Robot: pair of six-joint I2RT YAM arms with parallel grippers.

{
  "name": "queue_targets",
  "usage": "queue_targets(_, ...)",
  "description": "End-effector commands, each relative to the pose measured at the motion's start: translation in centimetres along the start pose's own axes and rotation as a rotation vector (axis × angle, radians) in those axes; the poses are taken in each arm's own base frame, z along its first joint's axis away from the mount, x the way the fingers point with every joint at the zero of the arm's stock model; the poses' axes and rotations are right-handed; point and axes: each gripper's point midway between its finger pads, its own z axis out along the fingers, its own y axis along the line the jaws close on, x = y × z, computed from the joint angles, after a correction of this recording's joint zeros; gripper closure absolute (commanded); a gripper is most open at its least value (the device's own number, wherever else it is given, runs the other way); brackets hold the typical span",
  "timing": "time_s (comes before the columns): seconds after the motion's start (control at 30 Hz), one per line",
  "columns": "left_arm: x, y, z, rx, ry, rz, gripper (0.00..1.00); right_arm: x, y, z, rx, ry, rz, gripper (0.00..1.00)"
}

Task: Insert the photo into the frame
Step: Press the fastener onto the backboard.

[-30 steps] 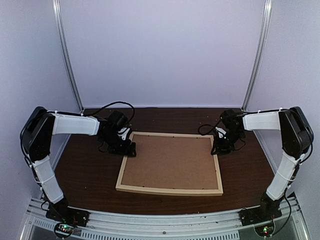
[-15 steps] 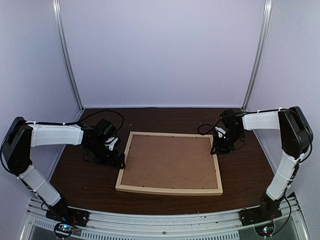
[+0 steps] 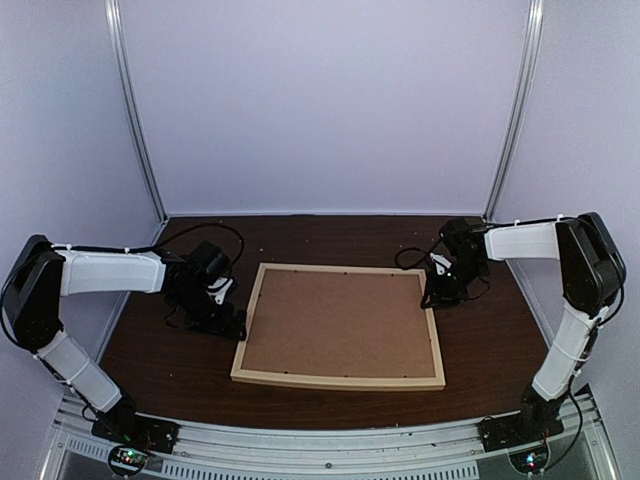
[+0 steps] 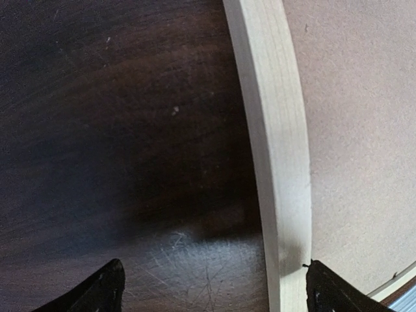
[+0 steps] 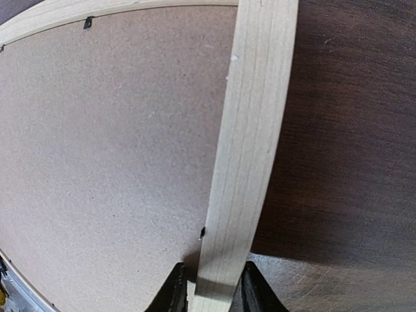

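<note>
The frame [image 3: 340, 381], thin light wood rails, lies flat on the dark table, filled by a brown backing board [image 3: 340, 325]. The photo is hidden. My right gripper [image 3: 432, 298] is shut on the frame's right rail [image 5: 253, 130] near the far right corner. The rail runs between its black fingers [image 5: 174, 291], and the board [image 5: 110, 149] lies to the left. My left gripper [image 3: 232, 325] stands wide open at the left rail [image 4: 273, 130]. One fingertip [image 4: 107, 289] is over bare table and the other is at the rail's inner edge. It holds nothing.
A dark brown tabletop [image 3: 170, 350] surrounds the frame. Pale walls and two metal corner posts [image 3: 140, 120] close in the back and sides. A metal rail [image 3: 330, 450] with the arm bases runs along the near edge. Small black clips [image 5: 88, 23] line the frame's inner edge.
My left arm has drawn back leftward from the frame's far left corner and now sits closer to the near side, beside the left rail, its jaws opened wider. The right arm and the frame have stayed still.
</note>
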Motion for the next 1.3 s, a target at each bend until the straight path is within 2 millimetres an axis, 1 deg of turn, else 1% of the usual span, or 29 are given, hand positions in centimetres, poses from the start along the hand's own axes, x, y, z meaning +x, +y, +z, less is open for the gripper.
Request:
queue_targets(0.0, 0.4, 0.5, 0.3, -0.032, 0.015, -0.011, 0.03, 0.6, -0.7, 2.0, 0.031, 0.025, -0.019, 0.73)
queue_targets(0.23, 0.9, 0.1, 0.5, -0.002, 0.034, -0.004, 0.03, 0.7, -0.8, 2.1, 0.032, 0.025, -0.016, 0.73)
queue_targets(0.43, 1.3, -0.3, 1.2, 0.029, 0.051, -0.008, 0.04, 0.6, -0.7, 2.2, 0.029, 0.025, -0.015, 0.73)
queue_targets(0.9, 1.3, -0.4, 1.9, 0.027, 0.062, -0.025, 0.04, 0.8, -0.7, 2.3, 0.026, 0.025, -0.014, 0.73)
queue_targets(1.0, 1.0, -0.5, 1.4, 0.034, 0.044, -0.025, 0.04, 0.9, -0.8, 2.4, 0.027, 0.028, -0.013, 0.73)
queue_targets(1.17, -0.4, -0.4, -0.7, 0.02, -0.033, -0.021, 0.04, 0.8, -0.8, 2.5, 0.028, 0.029, -0.014, 0.73)
queue_targets(1.27, -0.8, -0.2, -1.7, 0.007, -0.059, -0.019, 0.04, 0.8, -0.8, 2.6, 0.026, 0.03, -0.013, 0.73)
